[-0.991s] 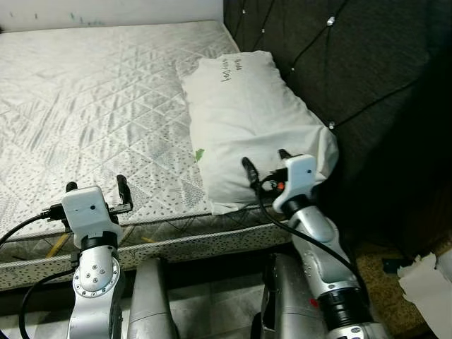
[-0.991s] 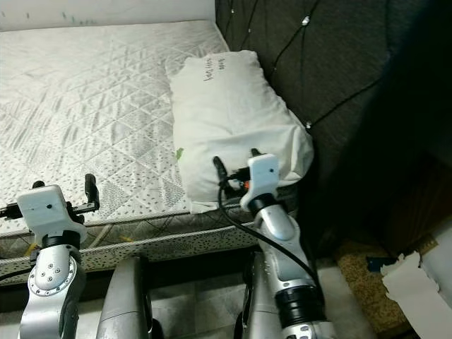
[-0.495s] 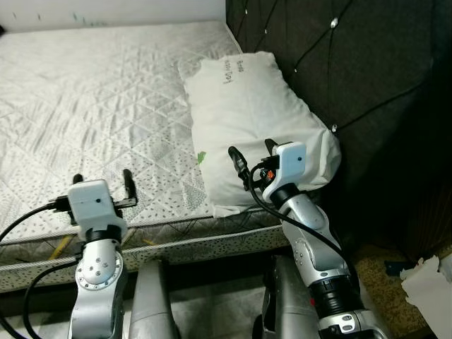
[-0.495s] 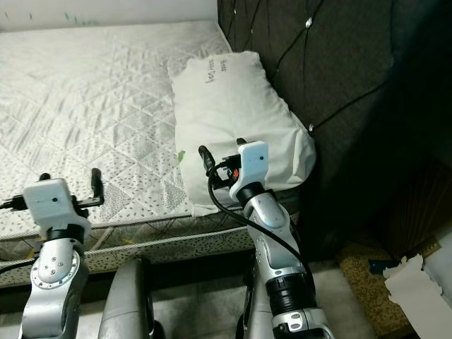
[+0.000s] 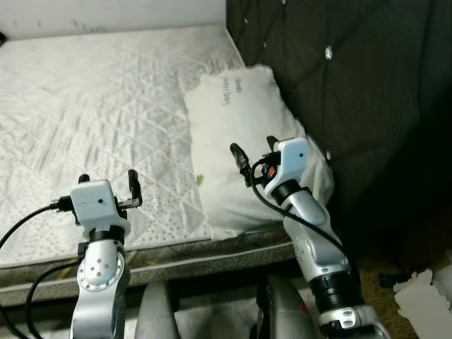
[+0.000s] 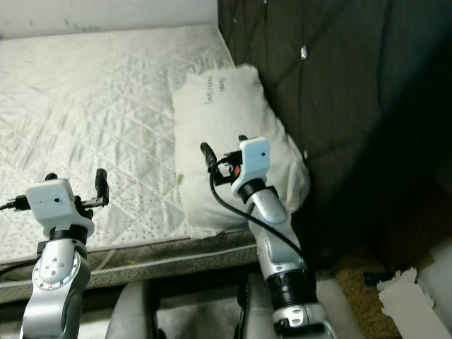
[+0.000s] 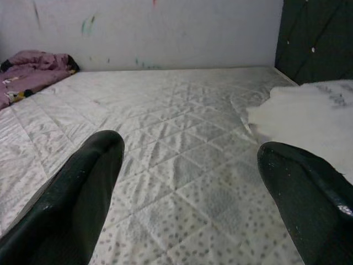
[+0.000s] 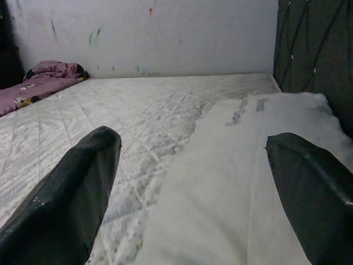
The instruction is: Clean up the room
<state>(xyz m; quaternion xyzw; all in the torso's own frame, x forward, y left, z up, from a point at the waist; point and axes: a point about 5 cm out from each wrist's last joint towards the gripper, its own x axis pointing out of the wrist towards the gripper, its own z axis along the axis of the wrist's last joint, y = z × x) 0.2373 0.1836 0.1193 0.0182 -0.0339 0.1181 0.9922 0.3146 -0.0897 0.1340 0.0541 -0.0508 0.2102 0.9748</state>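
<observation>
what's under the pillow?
The white pillow lies on the bare quilted mattress, its side against the dark tufted headboard. The right gripper hovers open above its near end. Anything beneath the pillow is covered.

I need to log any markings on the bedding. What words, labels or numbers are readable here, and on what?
Dark handwriting on the white pillow, near its far end: two short lines, too small and blurred to read.
Nothing else carries text: the quilted white mattress and the dark tufted headboard are unmarked.

Even indoor light, slightly soft pics; white quilted mattress bright, dark tufted fabric headboard in deep shadow.
</observation>
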